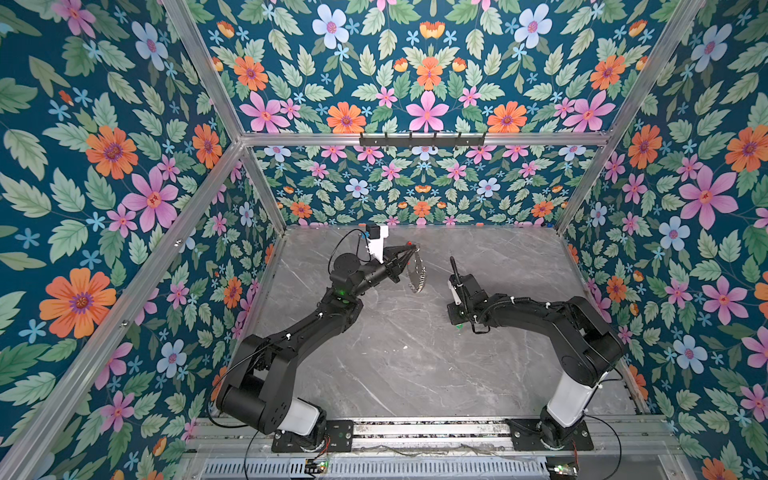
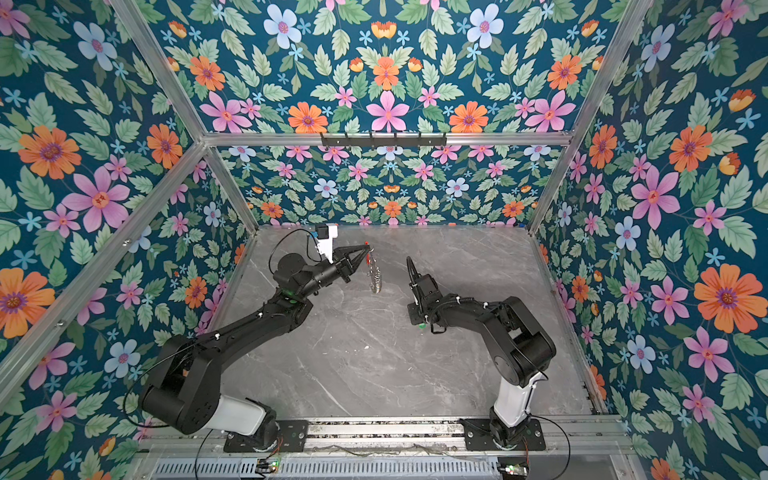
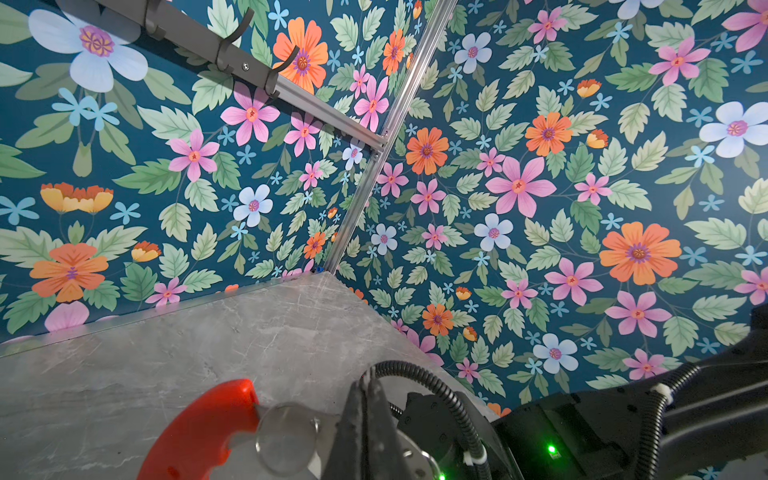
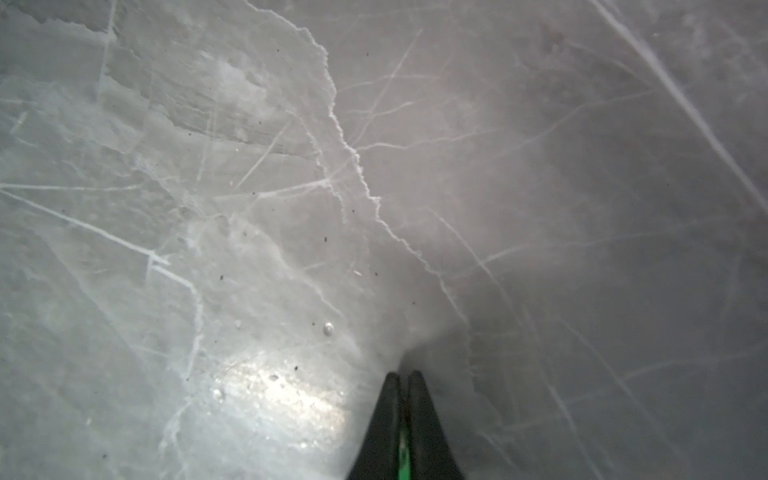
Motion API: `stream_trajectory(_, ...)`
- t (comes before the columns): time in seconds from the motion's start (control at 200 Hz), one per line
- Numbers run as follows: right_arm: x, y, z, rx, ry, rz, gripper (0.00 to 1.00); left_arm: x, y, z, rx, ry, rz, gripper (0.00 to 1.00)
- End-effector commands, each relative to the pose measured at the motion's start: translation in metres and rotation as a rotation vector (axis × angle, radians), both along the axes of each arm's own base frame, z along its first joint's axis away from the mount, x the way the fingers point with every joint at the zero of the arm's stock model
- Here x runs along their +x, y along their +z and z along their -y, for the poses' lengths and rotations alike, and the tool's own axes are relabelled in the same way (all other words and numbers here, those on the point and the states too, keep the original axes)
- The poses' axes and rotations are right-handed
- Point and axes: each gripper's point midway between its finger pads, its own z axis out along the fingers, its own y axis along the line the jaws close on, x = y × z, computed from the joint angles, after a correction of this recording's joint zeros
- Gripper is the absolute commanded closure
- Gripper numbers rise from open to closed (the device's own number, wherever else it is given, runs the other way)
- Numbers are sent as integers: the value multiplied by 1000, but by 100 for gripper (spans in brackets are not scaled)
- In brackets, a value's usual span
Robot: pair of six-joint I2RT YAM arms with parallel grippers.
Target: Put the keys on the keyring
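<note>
Left gripper (image 1: 412,248): your left gripper is closed tight on the keyring, pinching the hoop at its top, just beside the red arc.
Keyring (image 1: 417,271): it hangs down from that grip and looks nearly edge-on in both top views. The small silver rings (image 2: 375,280) are bunched along its lower part. You cannot tell whether its lowest point touches the desk.
Left wrist view: you see the red arc (image 3: 199,432) close up, with a round metal piece between it and the dark fingers (image 3: 353,428).
Right gripper (image 4: 402,374): it sits to the right of the keyring and nearer the arm bases, well apart from the hoop. It points down at the desk with its jaws drawn almost together on the keys.
Keys (image 4: 402,451): all you see is a thin green sliver pinched between the right gripper's fingers, low over the desk. It is well apart from the keyring and not strung on it.
Desk (image 1: 395,353): grey marble-look surface beneath the keyring and both arms.
Hook rail (image 1: 422,140): it is on the back wall, above and behind the keyring.
</note>
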Motion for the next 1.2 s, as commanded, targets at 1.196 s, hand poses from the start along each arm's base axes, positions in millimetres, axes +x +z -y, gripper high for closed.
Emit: stream_trajectory(1.196,-14,2,3,-1,39,-11,82,-4,13,-2,-33,-3,43,100)
